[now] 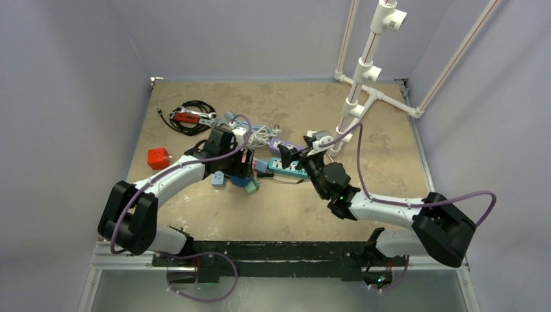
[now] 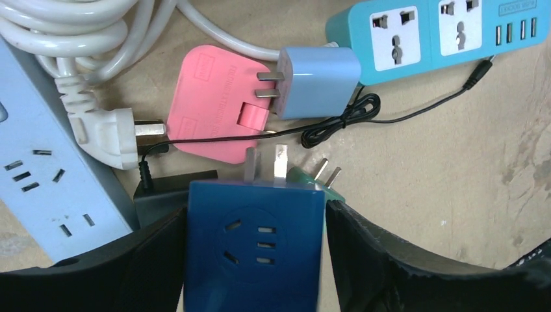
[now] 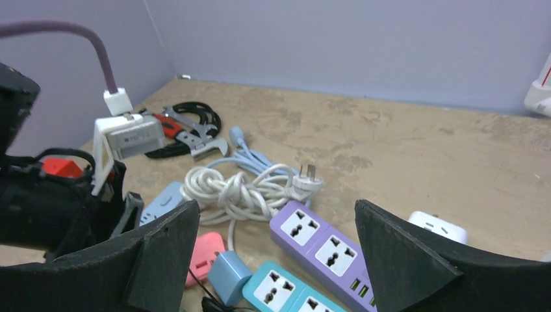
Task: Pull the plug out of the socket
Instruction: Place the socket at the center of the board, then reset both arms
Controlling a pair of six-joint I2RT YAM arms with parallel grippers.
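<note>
Top view, left gripper (image 1: 244, 174): lowered to the table just left of the teal power strip (image 1: 290, 171).
Top view, right gripper (image 1: 297, 156): held over the teal power strip.
Left wrist view, dark blue plug (image 2: 255, 250): clamped between the left fingers (image 2: 153, 260). A square block is seen, with socket holes on its face and flat metal pins at its far end, apart from the teal power strip.
Left wrist view, neighbours: a pink plug (image 2: 208, 104) and a light blue charger (image 2: 321, 81) are seen between the dark blue plug and the teal power strip.
Right wrist view, right fingers (image 3: 162, 260): spread wide, with nothing gripped; the teal power strip is seen below the gap.
</note>
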